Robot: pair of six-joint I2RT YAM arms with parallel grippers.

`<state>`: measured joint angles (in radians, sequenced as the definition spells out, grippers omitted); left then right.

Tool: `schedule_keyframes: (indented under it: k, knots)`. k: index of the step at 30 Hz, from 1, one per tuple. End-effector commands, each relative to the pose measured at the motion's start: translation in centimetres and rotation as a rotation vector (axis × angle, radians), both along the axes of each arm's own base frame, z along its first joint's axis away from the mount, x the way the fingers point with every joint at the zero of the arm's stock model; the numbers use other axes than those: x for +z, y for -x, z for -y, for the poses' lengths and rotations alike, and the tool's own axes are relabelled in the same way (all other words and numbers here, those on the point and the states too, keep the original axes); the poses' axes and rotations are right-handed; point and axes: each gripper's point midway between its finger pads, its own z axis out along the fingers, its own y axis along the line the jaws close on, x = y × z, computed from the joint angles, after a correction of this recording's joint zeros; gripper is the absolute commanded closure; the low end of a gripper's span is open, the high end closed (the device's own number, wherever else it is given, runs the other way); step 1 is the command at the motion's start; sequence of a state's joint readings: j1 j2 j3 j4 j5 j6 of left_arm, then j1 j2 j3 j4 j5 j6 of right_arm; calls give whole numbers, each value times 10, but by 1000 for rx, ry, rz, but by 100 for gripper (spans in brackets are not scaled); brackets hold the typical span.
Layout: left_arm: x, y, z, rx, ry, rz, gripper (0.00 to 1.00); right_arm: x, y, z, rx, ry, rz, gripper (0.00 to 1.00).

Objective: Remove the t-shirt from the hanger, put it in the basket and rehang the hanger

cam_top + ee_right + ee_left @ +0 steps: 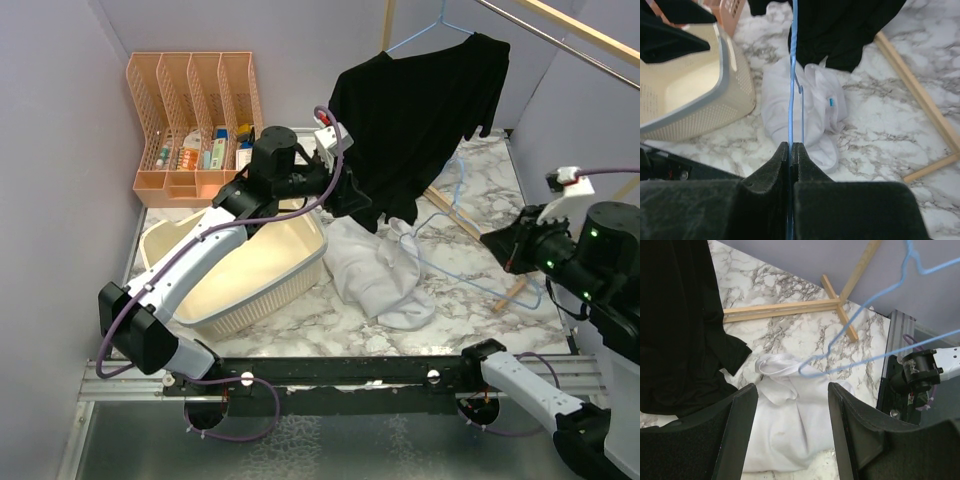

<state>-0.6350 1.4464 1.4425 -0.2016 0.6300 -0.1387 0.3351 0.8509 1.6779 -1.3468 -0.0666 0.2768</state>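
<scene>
My right gripper [791, 147] is clenched on a thin light-blue wire hanger [792, 75]; my left gripper [792, 395] is spread, with nothing between its padded fingers.

Nearest me, the held wire runs straight away from the jaws over a crumpled white cotton garment [375, 270]. That garment lies on the veined marble counter [470, 320] beside a cream perforated plastic basket [300, 272]. Beyond, the limp black t-shirt [420, 110] hangs on a second pale-blue hanger [412, 38] high at the back. Its long axis drops from the collar at upper right to the bunched hem at lower left, just beside my left gripper. Marble shows between that hem and the wooden rack foot [515, 288]. An orange mesh organiser [195, 110] stands by the far wall.
</scene>
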Motion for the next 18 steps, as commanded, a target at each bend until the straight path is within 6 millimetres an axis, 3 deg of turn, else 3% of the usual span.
schedule_keyframes:
  k: [1, 13, 18]
  knots:
    - [9, 3, -5, 18, 24, 36, 39, 52, -8, 34, -204, -31, 214, 99]
    - [0, 15, -15, 33, 31, 41, 39, 125, -33, 94, -594, -149, 634, 99]
    - [-4, 18, -17, 32, 28, 41, 39, 151, -40, 98, -630, -185, 749, 99]
